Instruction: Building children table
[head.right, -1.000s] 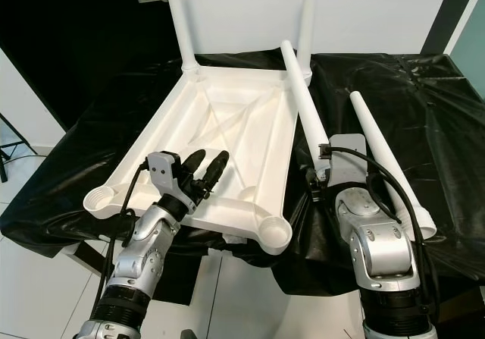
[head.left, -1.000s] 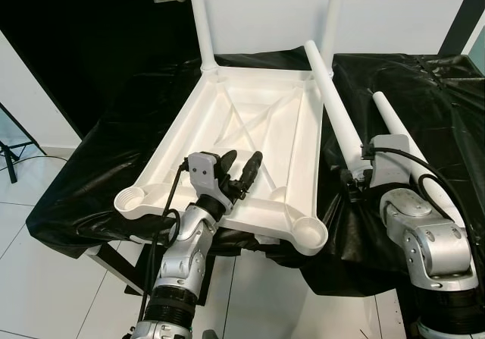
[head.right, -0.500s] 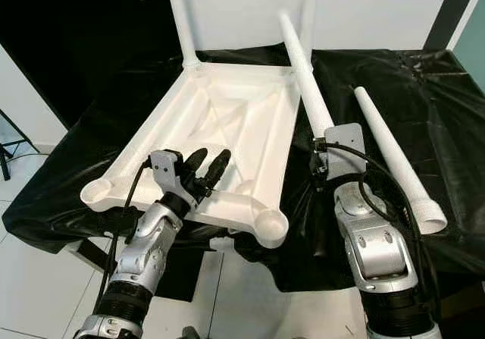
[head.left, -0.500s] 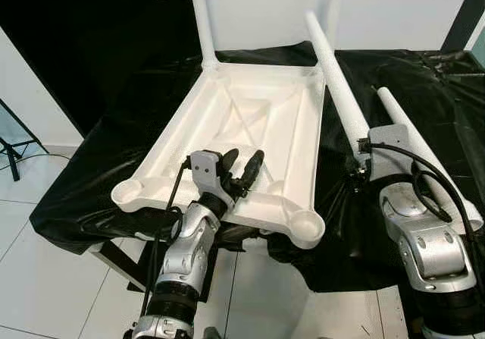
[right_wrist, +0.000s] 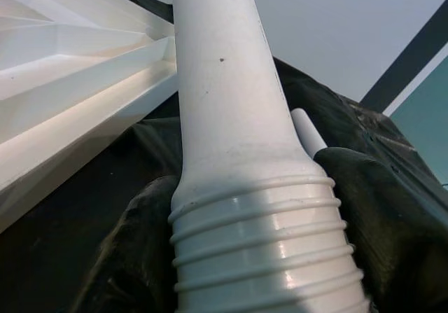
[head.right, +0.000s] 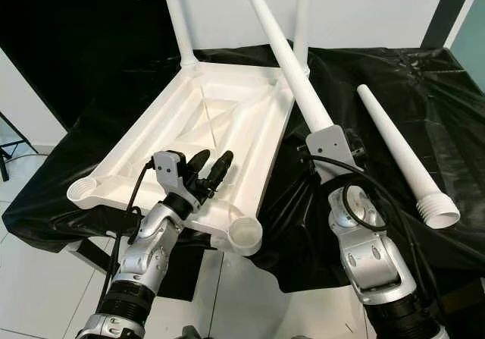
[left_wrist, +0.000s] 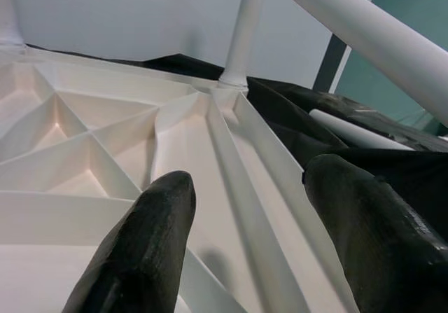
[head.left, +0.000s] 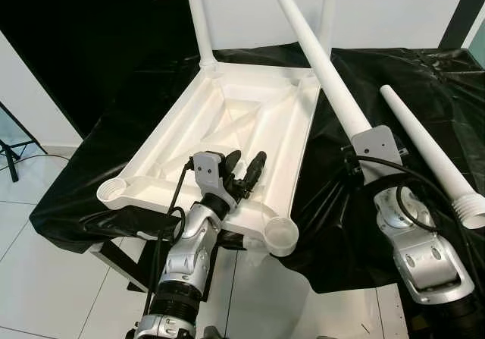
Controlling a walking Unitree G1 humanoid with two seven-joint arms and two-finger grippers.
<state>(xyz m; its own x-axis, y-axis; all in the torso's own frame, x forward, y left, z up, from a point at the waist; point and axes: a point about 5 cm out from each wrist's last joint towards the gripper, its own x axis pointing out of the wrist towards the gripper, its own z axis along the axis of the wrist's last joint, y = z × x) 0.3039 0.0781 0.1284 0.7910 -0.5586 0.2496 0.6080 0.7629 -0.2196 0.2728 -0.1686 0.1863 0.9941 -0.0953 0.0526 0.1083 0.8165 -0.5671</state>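
Observation:
The white plastic table top (head.left: 250,119) lies upside down on a black sheet. Two white legs (head.left: 198,20) stand fitted in its far corners. Its near corners show bare round sockets (head.left: 280,234). My left gripper (head.left: 247,157) hovers open over the near rim, with its fingers (left_wrist: 147,250) apart and nothing between them. My right gripper (right_wrist: 259,208) is shut on the threaded end of a third leg (head.left: 326,58). That leg points up and away over the top's right edge. A fourth leg (head.left: 428,149) lies loose on the sheet at the right.
The black sheet (head.left: 394,81) drapes the work surface and hangs over its near edge. A dark doorway (head.left: 91,43) is at the back left and a white wall (head.left: 258,5) is behind. White tiled floor (head.left: 45,263) lies below, in front.
My right gripper has lifted the leg off the top's right rim, so that it points steeply upward. The top's near end has swung left. My left gripper has stayed open at the rim.

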